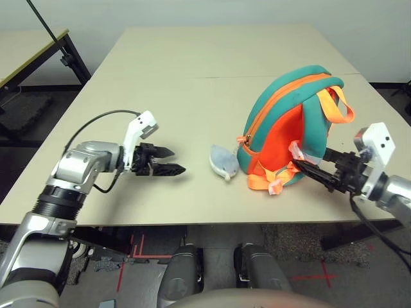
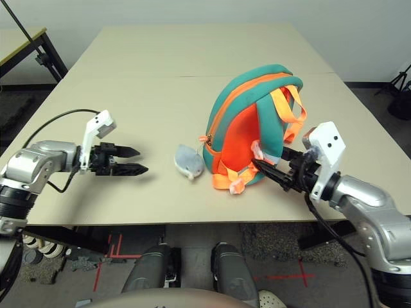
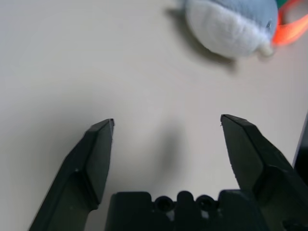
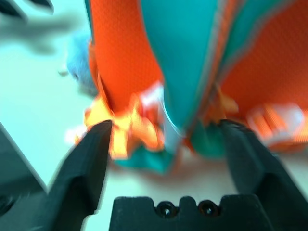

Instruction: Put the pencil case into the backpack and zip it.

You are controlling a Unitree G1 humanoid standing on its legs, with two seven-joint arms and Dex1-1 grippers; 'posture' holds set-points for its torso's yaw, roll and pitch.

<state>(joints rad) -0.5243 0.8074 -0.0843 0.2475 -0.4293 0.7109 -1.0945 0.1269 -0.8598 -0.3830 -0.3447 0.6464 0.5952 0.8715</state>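
Left eye view: backpack (image 1: 292, 128) upright, zip closed, pencil case unseen.
Right gripper (image 1: 302, 164): fingers apart at its base, likely steadying.
Left gripper (image 1: 168, 162): spread, empty, hovering near plush toy (image 1: 223, 162).

Bare table (image 1: 192, 83) surrounds the backpack (image 1: 289, 122); only the plush toy (image 1: 223, 162) lies beside it.

The left arm reaches in from the robot's left, silver forearm bent at the elbow, wrist level over the table. The left gripper (image 1: 168, 162) points toward the middle, its two black fingers (image 3: 96, 154) spread wide apart with nothing between them. The right arm comes in low from the robot's right, forearm angled inward. The right gripper (image 2: 273, 168) points toward the left arm's side, its fingers (image 4: 89, 159) likewise spread wide and holding nothing
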